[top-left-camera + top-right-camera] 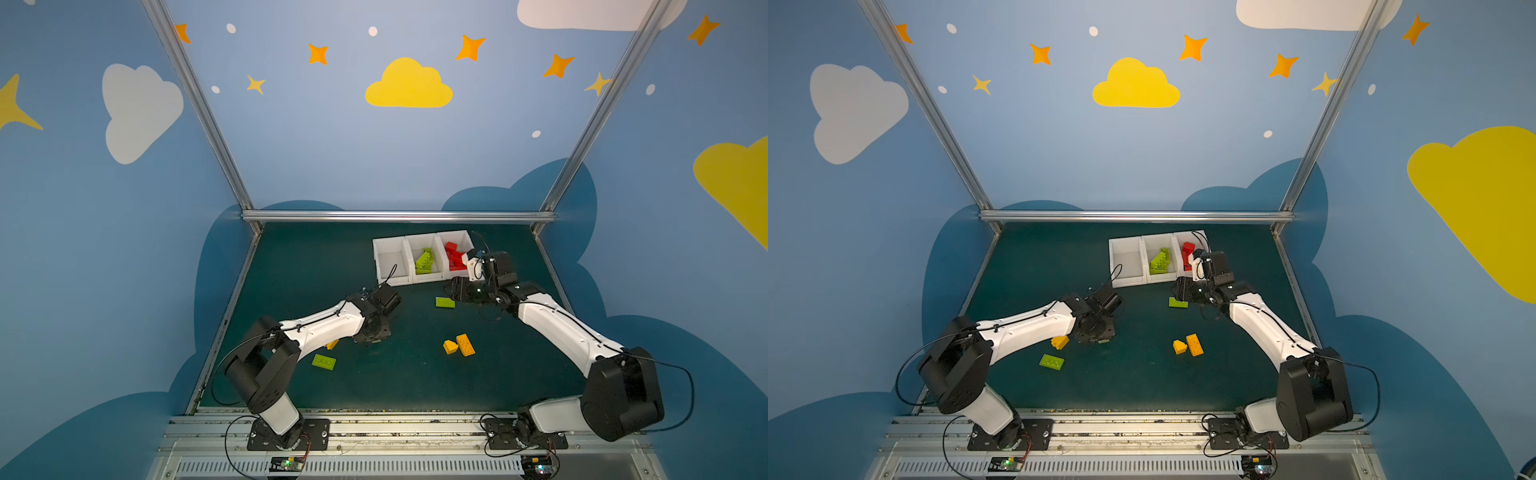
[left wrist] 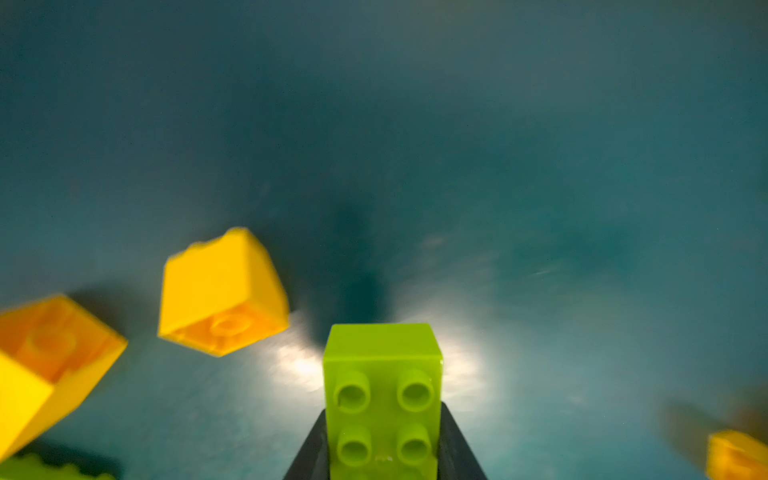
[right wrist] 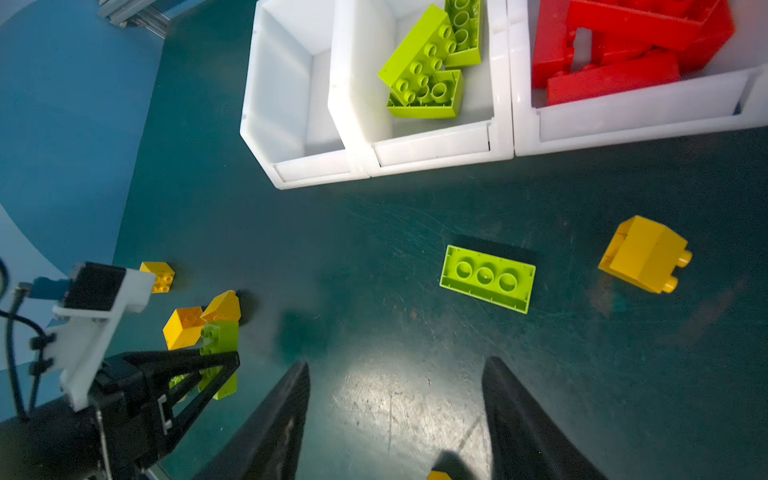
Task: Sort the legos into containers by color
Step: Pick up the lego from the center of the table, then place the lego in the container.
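Left gripper (image 2: 382, 419) is pinching a lime-green lego brick (image 2: 382, 353) while right gripper (image 3: 397, 365) is hovering spread above the counter (image 3: 374, 216).

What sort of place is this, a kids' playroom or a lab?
Probably a robot work cell dressed like a playroom: a left arm and right arm bolted to a metal rail, an aluminium frame round a green table, walls painted with clouds and stars.

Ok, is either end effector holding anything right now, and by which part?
The left end effector grips a green brick by its opposite side walls. The right end effector is open and empty.
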{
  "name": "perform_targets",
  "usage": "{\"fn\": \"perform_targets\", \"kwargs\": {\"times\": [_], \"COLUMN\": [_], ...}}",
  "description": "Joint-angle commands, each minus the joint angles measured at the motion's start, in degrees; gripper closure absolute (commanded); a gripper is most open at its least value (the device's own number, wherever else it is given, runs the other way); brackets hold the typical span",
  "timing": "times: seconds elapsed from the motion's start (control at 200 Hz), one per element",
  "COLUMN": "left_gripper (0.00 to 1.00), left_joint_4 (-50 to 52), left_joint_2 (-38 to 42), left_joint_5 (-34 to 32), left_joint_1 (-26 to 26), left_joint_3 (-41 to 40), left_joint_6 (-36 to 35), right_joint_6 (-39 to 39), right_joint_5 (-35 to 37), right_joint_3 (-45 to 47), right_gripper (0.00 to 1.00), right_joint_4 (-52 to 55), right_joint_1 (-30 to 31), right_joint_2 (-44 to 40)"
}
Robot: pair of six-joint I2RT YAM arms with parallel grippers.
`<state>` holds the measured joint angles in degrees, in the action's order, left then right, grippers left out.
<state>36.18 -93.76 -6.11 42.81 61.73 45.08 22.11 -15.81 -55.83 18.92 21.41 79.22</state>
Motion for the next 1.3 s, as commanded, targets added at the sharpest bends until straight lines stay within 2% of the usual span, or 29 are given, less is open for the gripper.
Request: {"fn": "perform_targets", "kwargs": {"times": [0.0, 0.33, 0.526, 0.631, 0.881, 1.171, 1.296], "left_gripper": [0.65, 0.65, 0.65, 0.65, 0.68, 0.69, 0.69], "left_joint_4": [1.38, 3.50, 3.55, 4.07, 3.89, 6.66, 4.63], "left_joint_2": [0.50, -8.21, -16.12, -21.01, -30.97, -43.23, -47.10], "left_joint_5": [-0.22, 2.55, 6.61, 8.43, 13.34, 13.82, 14.37], "left_joint_1": [0.02, -1.11, -3.27, -4.38, -6.13, -7.69, -8.70], "left_joint_3": [4.07, 21.84, 33.89, 41.12, 56.94, 77.16, 82.17], "left_joint_6": [-5.63, -14.47, -18.36, -20.05, -22.17, -22.54, -22.87], "right_joint_6": [0.47, 0.68, 0.39, 0.38, -0.75, -1.01, -1.12], "right_joint_5": [-0.89, -2.99, -3.88, -4.31, -3.17, -3.17, -3.48], "right_joint_3": [2.06, 7.65, 10.53, 12.23, 13.21, 13.54, 13.38], "right_gripper": [0.36, 0.35, 0.36, 0.32, 0.31, 0.31, 0.31], "right_joint_4": [0.24, 1.64, 2.35, 1.82, 4.34, 5.78, 6.21], "right_joint_1": [-0.35, -0.67, -0.40, -0.08, 0.48, 0.54, 0.61], "right_joint_2": [-2.64, -8.16, -9.92, -11.30, -14.08, -15.48, -15.37]}}
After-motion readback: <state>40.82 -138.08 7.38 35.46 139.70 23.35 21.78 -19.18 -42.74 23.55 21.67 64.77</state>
